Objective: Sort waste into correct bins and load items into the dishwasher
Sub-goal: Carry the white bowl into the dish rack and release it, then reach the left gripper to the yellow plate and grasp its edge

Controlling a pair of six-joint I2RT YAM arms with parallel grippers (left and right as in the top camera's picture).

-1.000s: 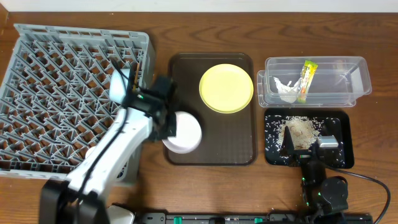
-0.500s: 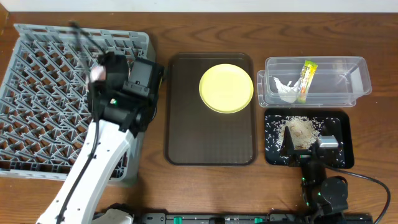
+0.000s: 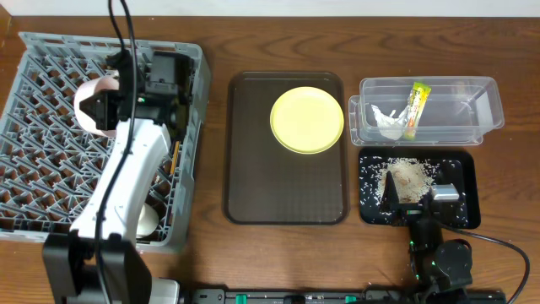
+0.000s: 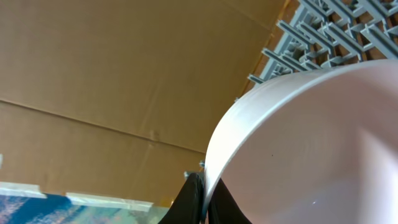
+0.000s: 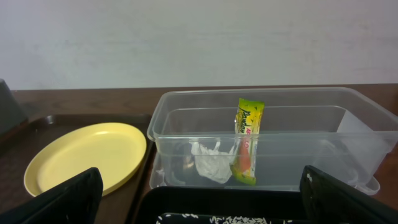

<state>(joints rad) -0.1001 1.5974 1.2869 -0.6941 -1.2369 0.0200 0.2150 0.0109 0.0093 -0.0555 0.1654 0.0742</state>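
Two grippers. Left gripper (image 4: 204, 200): fingers pinching the rim of the white bowl (image 3: 87, 108), tilted above the grey dish rack (image 3: 51, 76). Right gripper (image 3: 418, 193): fingers spread, over the black tray (image 3: 468, 190). Yellow plate (image 3: 306, 119): on the brown tray (image 3: 253, 186).

Grey lattice dish rack (image 3: 42, 160) sits on the left side of the table. White bowl (image 3: 90, 107) is tipped on edge over the rack's far middle, rim pinched by left gripper (image 4: 203, 198). Yellow plate (image 3: 307, 119) lies flat in the centre. Clear tub (image 3: 477, 101) holds crumpled tissue (image 3: 388, 121) and green-yellow-orange wrapper (image 3: 416, 108), which leans on the wall. Black tray (image 3: 467, 169) is just beside the tub, with rice crumbs (image 3: 408, 177) scattered inside.
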